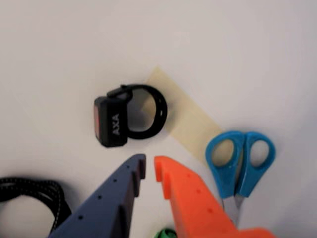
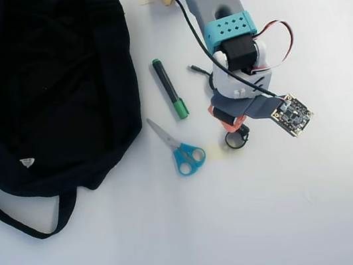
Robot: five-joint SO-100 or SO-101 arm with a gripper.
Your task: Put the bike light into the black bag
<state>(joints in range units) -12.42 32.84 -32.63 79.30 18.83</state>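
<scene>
Claw: the claw (image 1: pixel 149 168), one finger dark blue and one orange, stands with its tips a narrow gap apart and nothing between them, poised just short of the bike light in the wrist view.
Bike light: the bike light (image 1: pixel 111 121) is a small black block with a reddish face and white lettering on its side, joined to a round black strap loop; it lies flat on the white bench (image 1: pixel 237 44), free of the claw.
Heading: in the wrist view the block sits at left and the loop runs off to the right, so its long axis lies across the picture; the loop rests partly on a strip of pale tape (image 1: pixel 190 124).
Overhead: the loop (image 2: pixel 235 139) shows just below the arm's head.
Neighbours: blue-handled scissors (image 1: pixel 240 158) lie just beside the orange finger; a black braided cable (image 1: pixel 37 191) curls near the blue one.
Further out: a green-tipped marker (image 2: pixel 169 88) lies between the arm and the black bag (image 2: pixel 45 89), which sprawls well apart at the overhead view's left, strap trailing.
</scene>
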